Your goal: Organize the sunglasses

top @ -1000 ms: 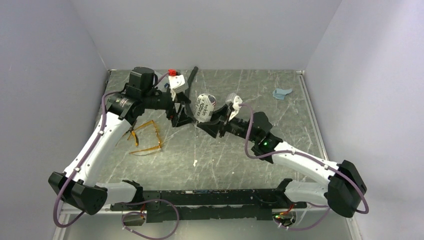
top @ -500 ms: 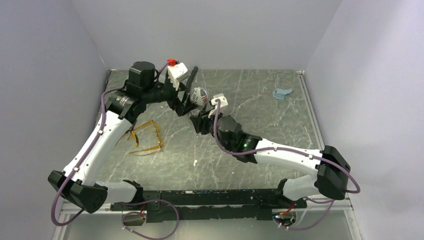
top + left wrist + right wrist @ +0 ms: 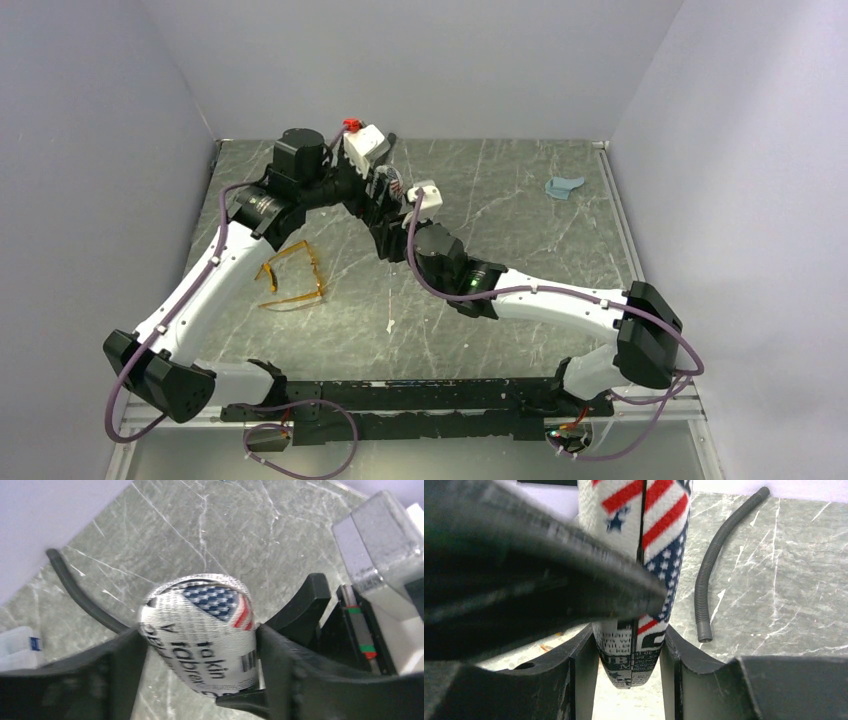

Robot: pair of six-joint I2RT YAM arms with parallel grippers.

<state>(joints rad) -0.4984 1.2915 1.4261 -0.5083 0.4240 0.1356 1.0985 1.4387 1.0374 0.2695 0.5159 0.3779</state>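
Left jaws: closing across the width of the pouch (image 3: 200,640).
Right jaws: apparently pinching the pouch's lower end.
Sunglasses (image 3: 293,277): on the counter (image 3: 520,200) beside the left forearm, well apart from both jaws.
Risk: opposed pulls may slip the pouch free; a sinking forearm could crush the sunglasses.

Bright, even, cool light from above, soft faint shadows on the grey table (image 3: 540,230), slight sheen on its surface, top view sharp, left wrist view slightly smeared across the pouch (image 3: 200,630), left fingers (image 3: 295,675) near-black with little detail, right wrist view partly filled by a large out-of-focus dark shape (image 3: 524,565)
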